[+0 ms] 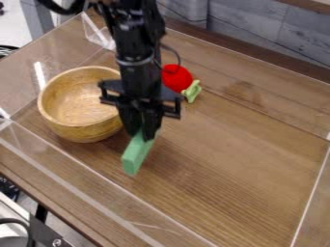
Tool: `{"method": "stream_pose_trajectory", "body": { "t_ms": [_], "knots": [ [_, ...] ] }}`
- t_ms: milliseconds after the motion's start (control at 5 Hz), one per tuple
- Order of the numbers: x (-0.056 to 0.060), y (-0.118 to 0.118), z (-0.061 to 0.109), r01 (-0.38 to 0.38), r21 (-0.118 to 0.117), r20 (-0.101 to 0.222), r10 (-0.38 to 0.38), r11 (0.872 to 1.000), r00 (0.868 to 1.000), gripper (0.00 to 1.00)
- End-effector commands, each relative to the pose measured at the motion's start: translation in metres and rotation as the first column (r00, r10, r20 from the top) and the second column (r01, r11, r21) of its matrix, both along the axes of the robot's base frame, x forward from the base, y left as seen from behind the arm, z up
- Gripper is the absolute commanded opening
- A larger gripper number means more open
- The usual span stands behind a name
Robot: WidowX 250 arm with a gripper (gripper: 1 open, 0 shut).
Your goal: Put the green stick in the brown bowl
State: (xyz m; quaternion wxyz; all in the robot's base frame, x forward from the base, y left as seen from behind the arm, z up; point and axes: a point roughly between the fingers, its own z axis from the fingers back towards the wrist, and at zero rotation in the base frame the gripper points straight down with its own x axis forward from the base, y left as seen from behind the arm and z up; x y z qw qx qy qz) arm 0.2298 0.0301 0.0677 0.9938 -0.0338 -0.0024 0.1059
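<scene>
A: Where is the green stick (pixel 135 152) just now?

B: Just to the right of the brown bowl (pixel 80 104), near its front edge; its upper end is caught in the gripper (pixel 141 135) and its lower end hangs down toward the wooden table (pixel 245 164), tilted a little to the left; whether that lower tip touches the wood or clears it I cannot tell.

A: And the claw, is it apart or together?

B: Drawn in and clamped on the top of the stick; the black fingers (pixel 149 121) stand on either side of the green, close together, pointing straight down; the arm (pixel 133 43) rises above them, just right of the bowl's rim.

A: Is the stick over the bowl?

B: No; it hangs beside the bowl, outside the rim, on the side nearer the middle of the table; the bowl itself is light wood, upright, with nothing visible inside it.

A: Anything else near the bowl?

B: A red ball-like object (pixel 176 76) sits behind the arm, to the right of the bowl and further back; touching or just beside it lies a small green piece (pixel 194 92); a clear plastic wall (pixel 77 183) runs along the table edge in front of the bowl.
</scene>
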Motion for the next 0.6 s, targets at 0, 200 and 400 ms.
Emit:
{"method": "stream_pose_trajectory", "body": {
  "t_ms": [0, 200, 400],
  "knots": [
    [0.011, 0.015, 0.022, 0.004, 0.005, 0.078, -0.004, 1.0, 0.997, 0.0],
    [0.015, 0.035, 0.028, 0.009, 0.003, 0.1, -0.009, 1.0, 0.995, 0.0],
    [0.023, 0.049, 0.036, 0.017, 0.001, 0.119, -0.017, 1.0, 0.993, 0.0]
  ]
}}
